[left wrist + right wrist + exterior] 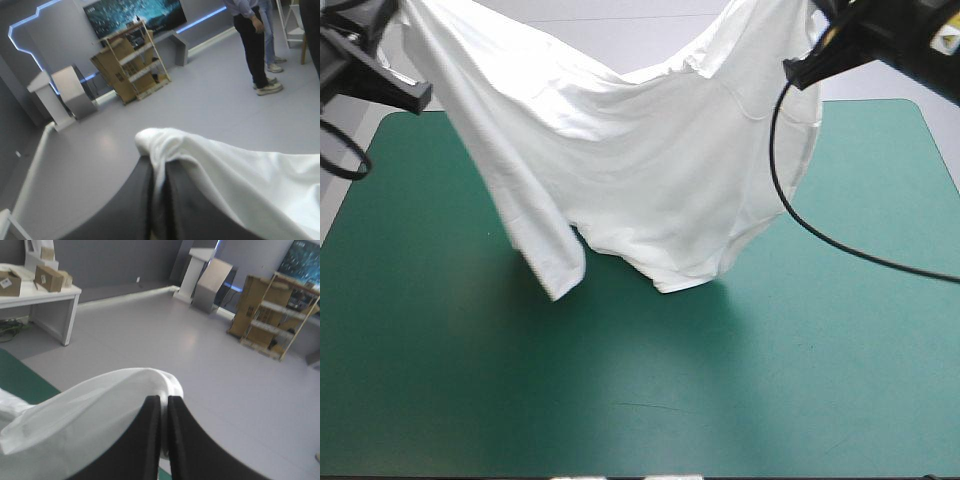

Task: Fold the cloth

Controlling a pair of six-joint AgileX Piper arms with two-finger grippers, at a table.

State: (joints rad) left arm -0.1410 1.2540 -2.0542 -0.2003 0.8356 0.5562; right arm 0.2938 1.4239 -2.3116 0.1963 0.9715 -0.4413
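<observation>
The white T-shirt (630, 170) hangs stretched between both raised arms over the far half of the table, sagging in the middle, its lowest folds reaching close to the teal-green cover (640, 390). Both grippers are partly cut off at the high view's top corners. In the left wrist view my left gripper (159, 172) is shut on the T-shirt (240, 180), white cloth bunched over the black fingertips (142, 172). In the right wrist view my right gripper (163, 402) is shut on the T-shirt (90, 415), which drapes away to one side of its black fingers (150, 440).
The near half of the teal-green cover lies bare in front of the hanging shirt. A strip of the cover (22, 380) shows under the shirt in the right wrist view. Both wrist views look level across the room's floor.
</observation>
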